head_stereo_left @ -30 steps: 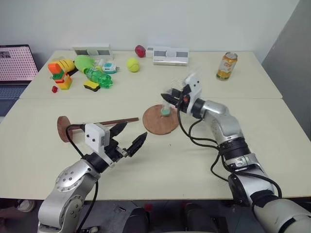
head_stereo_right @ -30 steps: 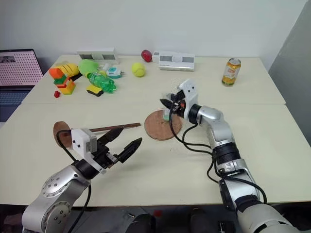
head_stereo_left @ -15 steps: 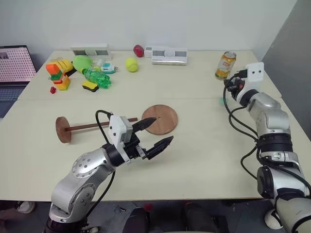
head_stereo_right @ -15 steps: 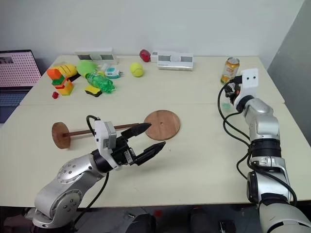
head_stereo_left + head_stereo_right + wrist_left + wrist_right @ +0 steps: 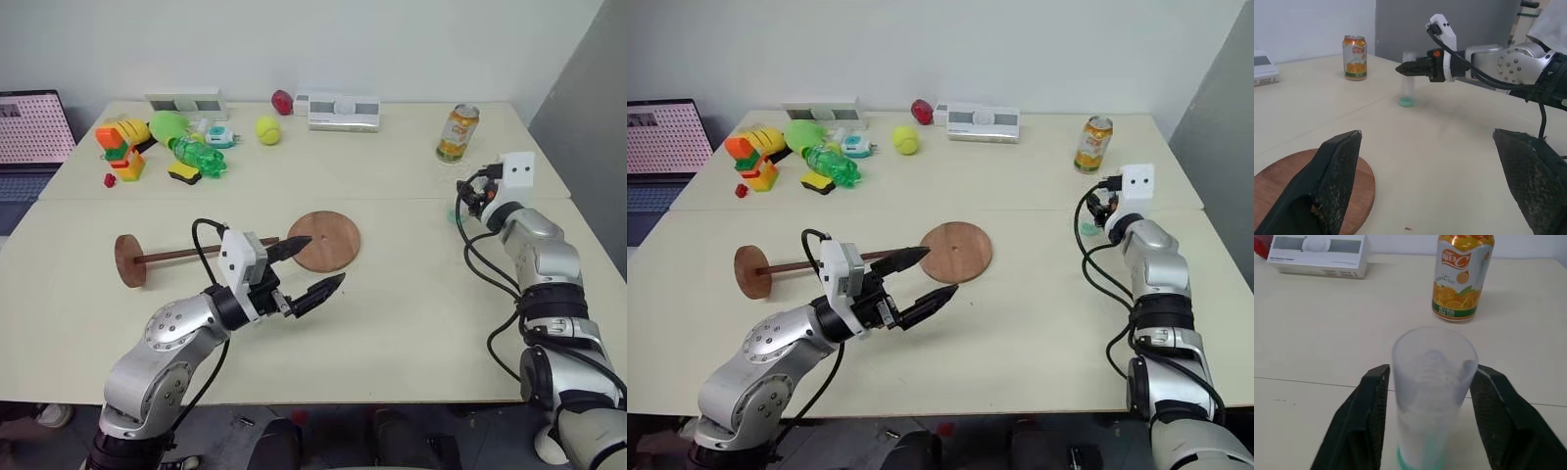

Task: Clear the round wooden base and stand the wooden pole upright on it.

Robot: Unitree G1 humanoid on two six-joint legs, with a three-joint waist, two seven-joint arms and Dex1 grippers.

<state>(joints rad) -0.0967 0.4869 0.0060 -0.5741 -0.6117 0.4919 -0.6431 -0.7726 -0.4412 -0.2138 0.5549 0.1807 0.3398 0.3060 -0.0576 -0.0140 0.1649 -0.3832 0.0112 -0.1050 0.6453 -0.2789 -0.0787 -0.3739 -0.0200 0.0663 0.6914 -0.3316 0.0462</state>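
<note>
Since earlier frame, right gripper (image 5: 1427,382) carried clear cup (image 5: 1432,391) off round wooden base (image 5: 324,240) to table's 3 o'clock edge, near orange can (image 5: 457,133); fingers now parted beside standing cup. Base, at table centre, is cleared. Left gripper (image 5: 306,266) spread wide, empty. Wooden pole (image 5: 186,255) lies at base's 9 o'clock. Next: grasp pole, stand upright.

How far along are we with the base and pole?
Done: round wooden base is clear; the clear cup stands by the can. In hand: right gripper straddles the cup, jaws apart. Left: wooden pole lies flat; left gripper open, empty.

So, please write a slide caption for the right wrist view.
Right gripper open around an upright clear tube, an orange drink can behind.
</note>
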